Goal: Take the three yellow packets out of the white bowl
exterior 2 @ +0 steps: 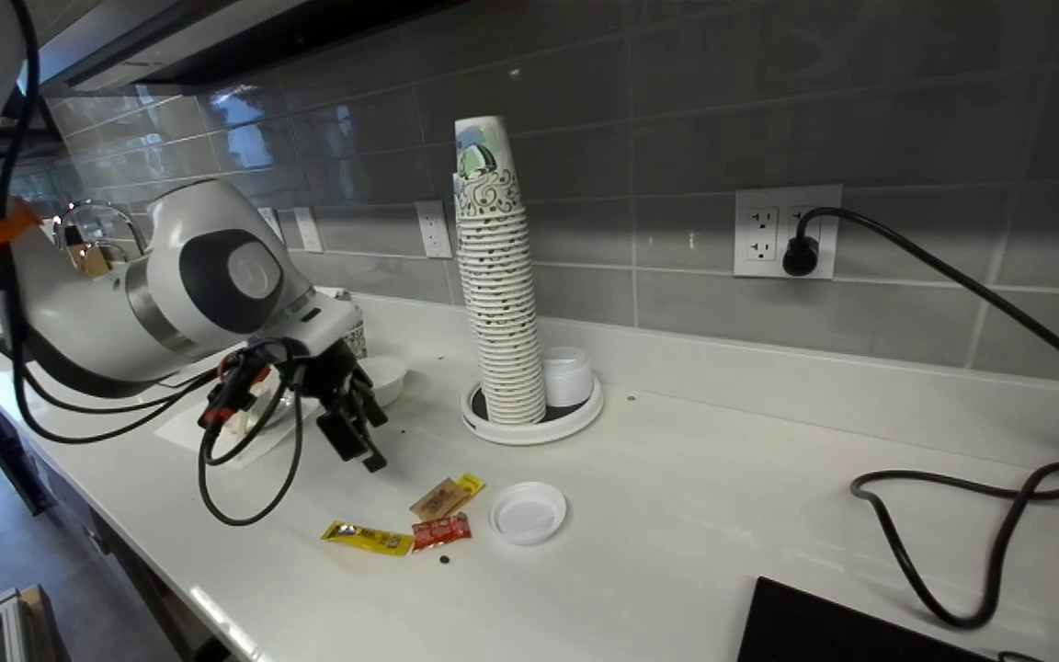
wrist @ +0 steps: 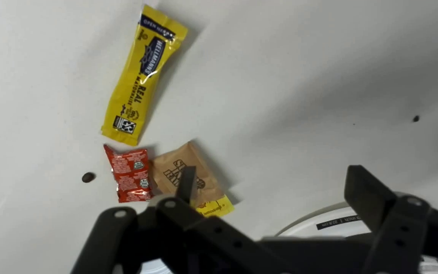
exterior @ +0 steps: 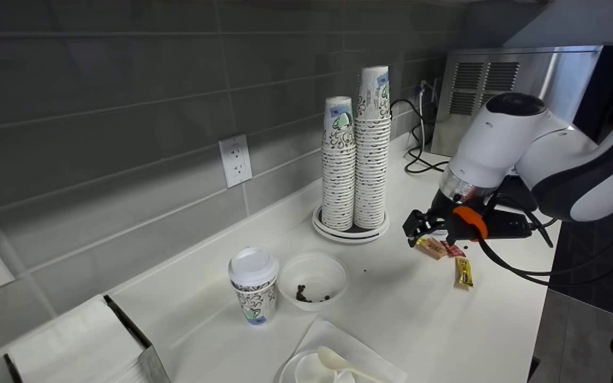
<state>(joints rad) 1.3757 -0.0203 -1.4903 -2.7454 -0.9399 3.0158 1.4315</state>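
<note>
A yellow packet (wrist: 139, 76) lies flat on the counter; it shows in both exterior views (exterior: 464, 272) (exterior 2: 367, 538). A tan packet (wrist: 183, 156) lies partly over another yellow packet (wrist: 215, 206), whose end sticks out; both show in an exterior view (exterior 2: 438, 499). No third yellow packet shows. The white bowl (exterior: 313, 276) stands on the counter with dark bits inside, away from the packets; it is partly hidden behind the gripper in an exterior view (exterior 2: 386, 377). My gripper (wrist: 274, 186) is open and empty above the counter, one finger overlapping the tan packet in the wrist view.
A red packet (exterior 2: 440, 531) lies beside the tan one. A shallow white dish (exterior 2: 528, 513) is near them. Tall cup stacks (exterior: 354, 175) stand on a round tray (exterior 2: 532, 435). A lidded cup (exterior: 255, 287), napkin with spoon (exterior: 338, 361) and black cable (exterior 2: 916, 542) are around.
</note>
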